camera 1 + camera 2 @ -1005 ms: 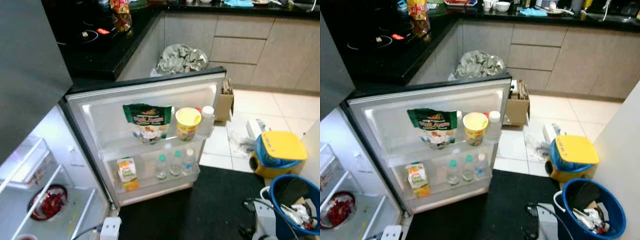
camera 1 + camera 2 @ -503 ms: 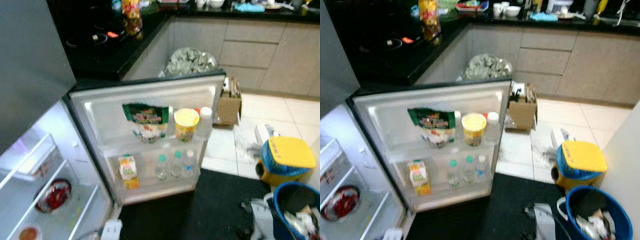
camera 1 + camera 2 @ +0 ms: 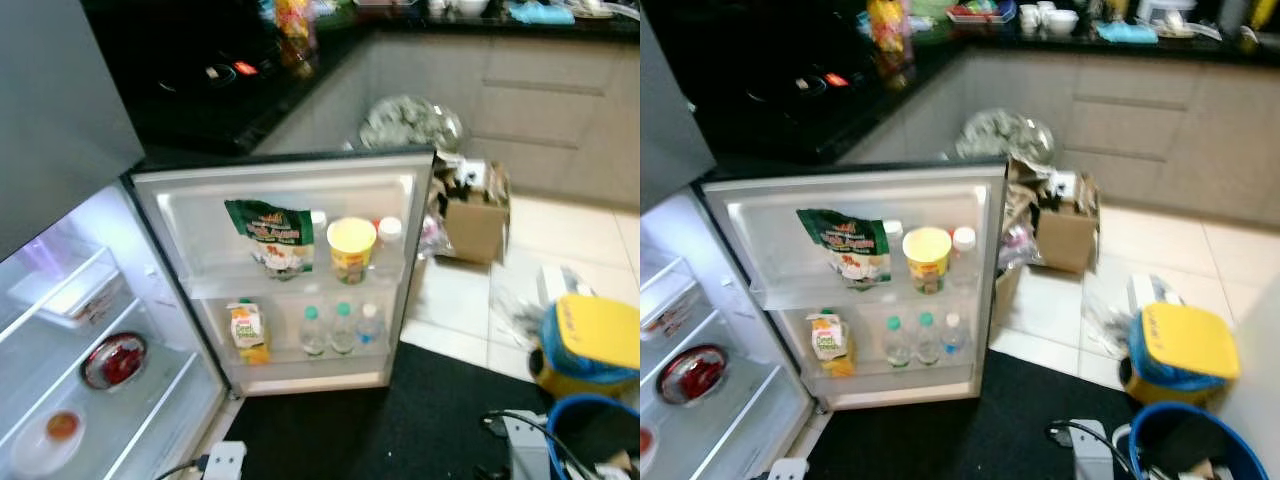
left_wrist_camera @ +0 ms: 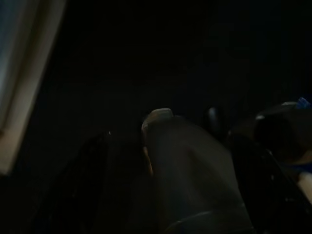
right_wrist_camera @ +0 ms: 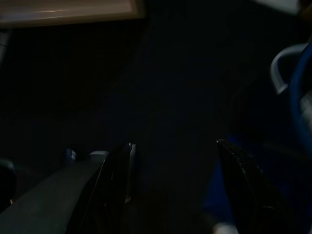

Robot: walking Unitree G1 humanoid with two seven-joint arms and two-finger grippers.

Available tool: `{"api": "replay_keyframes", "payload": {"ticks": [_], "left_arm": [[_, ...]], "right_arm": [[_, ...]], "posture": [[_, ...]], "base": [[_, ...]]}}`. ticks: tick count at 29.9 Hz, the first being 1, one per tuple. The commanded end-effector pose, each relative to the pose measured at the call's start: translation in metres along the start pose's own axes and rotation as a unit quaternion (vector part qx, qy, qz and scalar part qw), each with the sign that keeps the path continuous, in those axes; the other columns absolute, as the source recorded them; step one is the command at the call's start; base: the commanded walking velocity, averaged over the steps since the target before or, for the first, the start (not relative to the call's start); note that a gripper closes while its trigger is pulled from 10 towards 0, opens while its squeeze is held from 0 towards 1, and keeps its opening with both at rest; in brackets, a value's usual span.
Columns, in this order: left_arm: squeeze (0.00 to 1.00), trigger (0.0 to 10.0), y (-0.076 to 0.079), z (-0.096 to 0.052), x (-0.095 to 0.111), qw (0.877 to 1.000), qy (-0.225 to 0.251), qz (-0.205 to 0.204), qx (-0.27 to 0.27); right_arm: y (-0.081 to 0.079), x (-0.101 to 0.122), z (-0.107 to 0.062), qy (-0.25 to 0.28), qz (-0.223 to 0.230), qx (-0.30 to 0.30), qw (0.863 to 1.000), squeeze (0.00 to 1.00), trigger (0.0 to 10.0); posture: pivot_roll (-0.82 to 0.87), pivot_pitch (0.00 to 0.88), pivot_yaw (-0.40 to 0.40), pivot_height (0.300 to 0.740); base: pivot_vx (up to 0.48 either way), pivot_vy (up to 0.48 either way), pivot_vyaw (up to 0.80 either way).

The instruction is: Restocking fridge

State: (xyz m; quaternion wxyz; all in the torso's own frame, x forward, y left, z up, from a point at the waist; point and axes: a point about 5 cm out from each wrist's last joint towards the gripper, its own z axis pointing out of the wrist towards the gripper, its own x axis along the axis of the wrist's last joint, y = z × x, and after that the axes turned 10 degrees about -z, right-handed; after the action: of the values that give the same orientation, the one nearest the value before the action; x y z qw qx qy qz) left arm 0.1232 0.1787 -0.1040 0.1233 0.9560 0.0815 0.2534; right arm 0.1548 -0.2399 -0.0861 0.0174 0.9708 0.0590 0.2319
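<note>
Approach step: the fridge door point(image 3: 285, 200) stands open at frame centre. Both hands hang idle, right hand point(image 5: 175, 170) spread open, left unclear. Next, fetching stock.

fridge door point(image 3: 290, 190) open | upper shelf: green bag point(image 3: 268, 232), yellow cup point(image 3: 351, 248) | lower shelf: 3 bottles point(image 3: 341, 329), carton point(image 3: 246, 331)

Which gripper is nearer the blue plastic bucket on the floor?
Right. The right gripper hangs beside the blue plastic bucket; the left gripper hangs farther off, on the open fridge side.
</note>
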Motion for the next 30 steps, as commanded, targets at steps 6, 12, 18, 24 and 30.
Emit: {"api": "replay_keyframes", "payload": {"ticks": [6,12,18,24,30], "left_arm": [[0.00,10.0,-0.0007,-0.0014,-0.0086,1.000,-0.015,-0.003,0.006],[0.00,10.0,-0.0006,-0.0014,-0.0088,1.000,-0.015,-0.004,0.007],[0.00,10.0,0.0004,-0.0010,-0.0089,1.000,-0.014,-0.006,0.008],[0.00,10.0,0.0014,-0.0009,-0.0105,1.000,-0.015,-0.011,0.008],[0.00,10.0,0.0013,-0.0011,-0.0112,1.000,-0.016,-0.013,0.007]], "right_arm": [[-0.0038,0.0039,0.0010,0.006,-0.015,0.011,1.000,0.00,10.0],[-0.0033,0.0035,0.0008,0.004,-0.023,0.015,1.000,0.00,10.0],[-0.0031,0.0030,0.0006,0.003,-0.030,0.019,0.999,0.00,10.0],[-0.0021,0.0033,0.0003,0.003,-0.036,0.019,0.999,0.00,10.0],[-0.0009,0.0028,0.0002,0.007,-0.027,0.007,1.000,0.00,10.0]], "posture": [[-0.06,0.011,-0.010,0.740],[-0.06,0.011,-0.010,0.740],[-0.07,0.012,-0.012,0.740],[-0.07,0.018,-0.014,0.740],[-0.07,0.018,-0.014,0.740]], "base": [[0.000,-0.238,0.80],[0.000,0.000,0.80],[0.000,0.000,0.80],[0.000,0.000,0.80],[0.000,0.000,0.67]]}}
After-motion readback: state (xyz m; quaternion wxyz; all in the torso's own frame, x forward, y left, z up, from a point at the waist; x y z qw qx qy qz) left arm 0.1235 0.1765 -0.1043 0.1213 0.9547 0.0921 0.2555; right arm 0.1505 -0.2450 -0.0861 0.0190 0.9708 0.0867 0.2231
